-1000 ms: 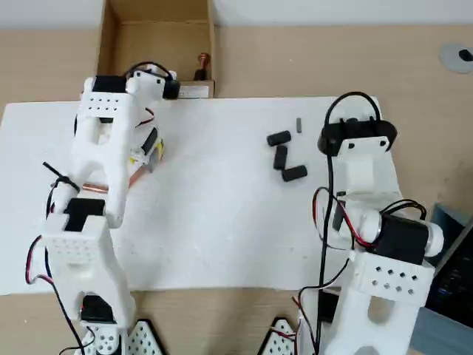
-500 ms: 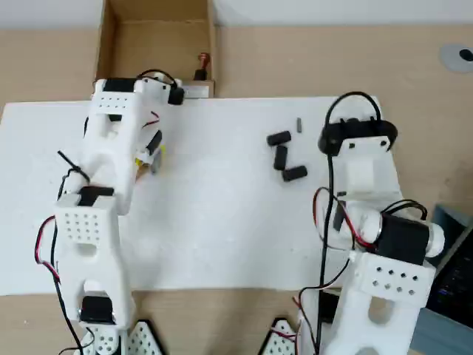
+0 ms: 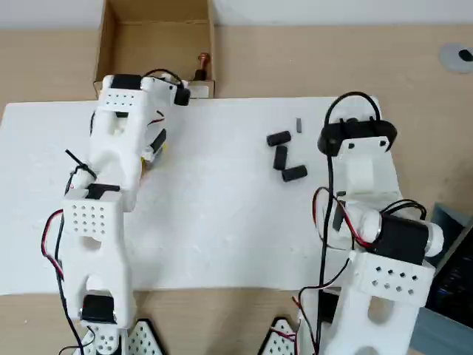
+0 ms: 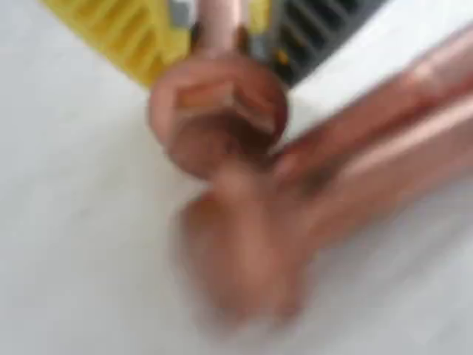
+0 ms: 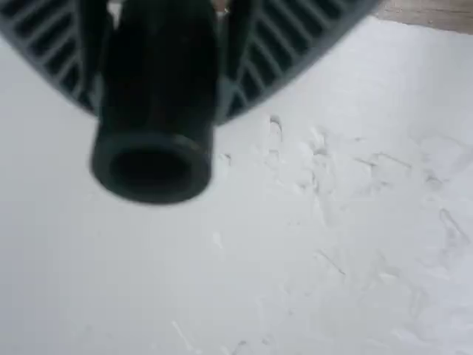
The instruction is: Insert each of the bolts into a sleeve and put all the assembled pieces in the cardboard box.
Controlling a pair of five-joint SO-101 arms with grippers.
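My left gripper (image 4: 219, 28) is shut on a copper bolt (image 4: 219, 111), whose round head faces the wrist camera just above the white sheet. More copper bolts (image 4: 384, 144) lie on the sheet right beside it. From above, this gripper (image 3: 151, 146) is over the sheet's left part, near the cardboard box (image 3: 108, 44). My right gripper (image 5: 159, 44) is shut on a black sleeve (image 5: 151, 137), its open end towards the camera and low over the sheet. Three loose black sleeves (image 3: 281, 156) lie left of the right arm (image 3: 356, 148). One assembled piece (image 3: 201, 66) rests in the box.
The white sheet (image 3: 222, 222) covers the table between the arms, with bare room in its middle and front. A small grey pin (image 3: 299, 125) lies by the loose sleeves. A dark object (image 3: 454, 281) sits at the right edge.
The left arm has swung away from the front edge and slightly right, towards the box, and now covers the copper bolts seen earlier. The right arm has stayed still.
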